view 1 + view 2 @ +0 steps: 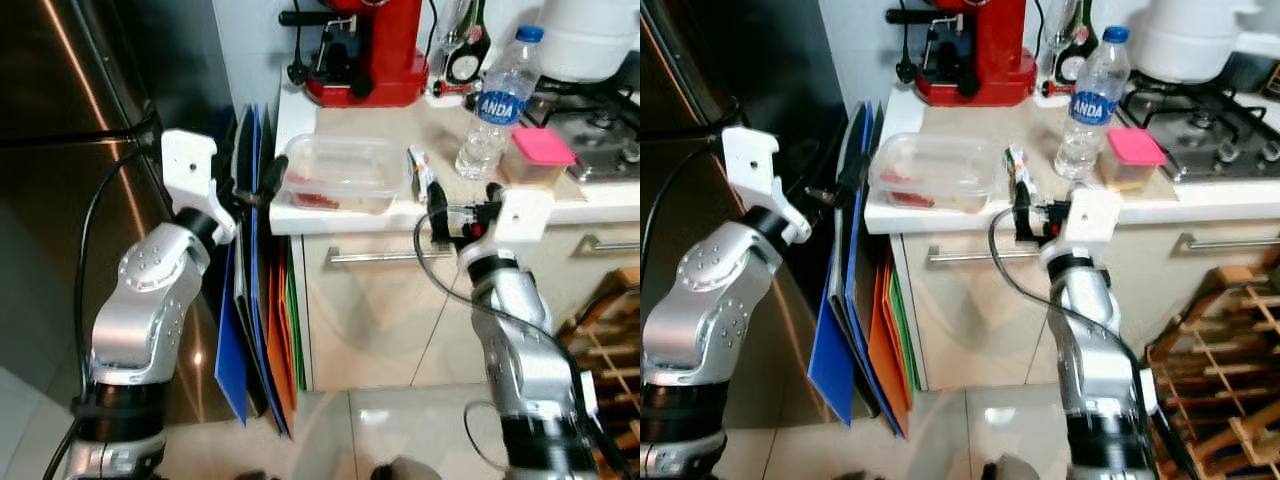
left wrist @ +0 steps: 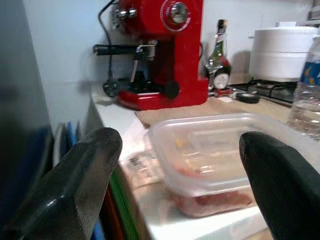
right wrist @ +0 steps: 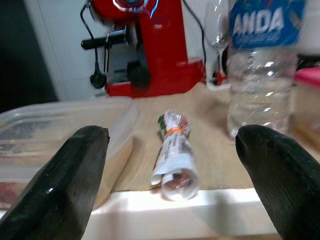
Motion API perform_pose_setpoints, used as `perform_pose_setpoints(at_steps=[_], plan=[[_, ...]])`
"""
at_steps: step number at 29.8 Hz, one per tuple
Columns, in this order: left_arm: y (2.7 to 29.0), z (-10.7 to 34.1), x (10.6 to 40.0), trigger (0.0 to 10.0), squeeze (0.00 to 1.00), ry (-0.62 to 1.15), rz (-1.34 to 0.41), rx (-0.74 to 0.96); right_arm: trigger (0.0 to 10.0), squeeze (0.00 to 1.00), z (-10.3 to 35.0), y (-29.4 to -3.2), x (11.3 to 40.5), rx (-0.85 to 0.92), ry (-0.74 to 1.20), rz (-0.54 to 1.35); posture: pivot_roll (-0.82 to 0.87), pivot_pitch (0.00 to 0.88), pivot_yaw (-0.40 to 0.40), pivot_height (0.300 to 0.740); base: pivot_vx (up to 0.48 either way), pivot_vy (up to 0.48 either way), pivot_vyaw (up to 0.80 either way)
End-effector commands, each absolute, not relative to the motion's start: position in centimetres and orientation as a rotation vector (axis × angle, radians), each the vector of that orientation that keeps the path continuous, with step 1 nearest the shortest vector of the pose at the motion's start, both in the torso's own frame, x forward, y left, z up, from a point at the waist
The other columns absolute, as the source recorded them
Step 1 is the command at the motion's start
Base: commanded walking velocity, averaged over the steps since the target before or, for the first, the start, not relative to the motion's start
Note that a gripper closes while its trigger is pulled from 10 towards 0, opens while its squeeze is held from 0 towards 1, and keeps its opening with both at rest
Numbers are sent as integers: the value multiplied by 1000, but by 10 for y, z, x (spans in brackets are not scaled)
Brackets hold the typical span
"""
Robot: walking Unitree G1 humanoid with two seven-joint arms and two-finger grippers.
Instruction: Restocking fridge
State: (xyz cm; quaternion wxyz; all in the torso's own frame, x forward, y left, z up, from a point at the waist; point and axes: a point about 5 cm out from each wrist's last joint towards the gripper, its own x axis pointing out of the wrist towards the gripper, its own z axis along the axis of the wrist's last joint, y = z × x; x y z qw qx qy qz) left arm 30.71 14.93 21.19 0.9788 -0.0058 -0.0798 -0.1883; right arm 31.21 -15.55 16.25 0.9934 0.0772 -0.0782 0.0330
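On the far left stands the dark steel fridge (image 1: pixel 60 150), its door shut. The left arm rises in front of it, bent at the elbow, with the left gripper (image 1: pixel 262 190) reaching toward the left corner of the white counter (image 1: pixel 300 215). Its two fingers (image 2: pixel 75 175) are spread wide and hold nothing; the wrist view looks between them at the clear plastic container (image 1: pixel 345 172), just short of it. Between fridge and cabinet lean several flat boards (image 1: pixel 255 330), blue, orange and green, standing on edge.

The lidded container sits at the counter's front left corner and holds some reddish food along its bottom. Behind it is a red espresso machine (image 1: pixel 365 50) against the wall. To the container's right lies a small rolled packet (image 3: pixel 172 150) bound with an orange band, end-on to the counter edge; the right wrist view shows its roll clearly, while the head views show it only as a small strip.

The right arm comes up from below, and the right gripper (image 1: pixel 436 205) is level with the counter edge, facing the packet. Its fingers (image 3: pixel 60 175) are wide apart and empty.

Further right stand a clear water bottle (image 1: pixel 495 105) with a blue label, then a small tub with a pink lid (image 1: pixel 538 155), contents unclear. Beyond are a gas hob (image 1: pixel 600 125) and a white pot (image 1: pixel 590 35). A wooden rack (image 1: pixel 1220 370) stands on the floor at the lower right.
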Motion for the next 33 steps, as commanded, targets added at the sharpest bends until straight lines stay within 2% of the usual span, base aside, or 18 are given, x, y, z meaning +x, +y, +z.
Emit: perform_pose_setpoints(at_steps=[1,9,16,33], plan=[[151,215,305,10000,0,-167,-379,-1,10000,0,170,-153,321,209,-165,87,47,0,32,715,0,0,0],[153,215,303,10000,0,-168,-373,5,10000,0,179,-147,329,281,-165,120,61,0,27,715,0,0,0],[150,213,303,10000,0,-163,-381,5,10000,0,174,-140,334,417,-105,135,57,0,25,715,0,0,0],[149,213,302,10000,0,-160,-380,-1,10000,0,167,-139,347,529,7,109,58,0,13,715,0,0,0]])
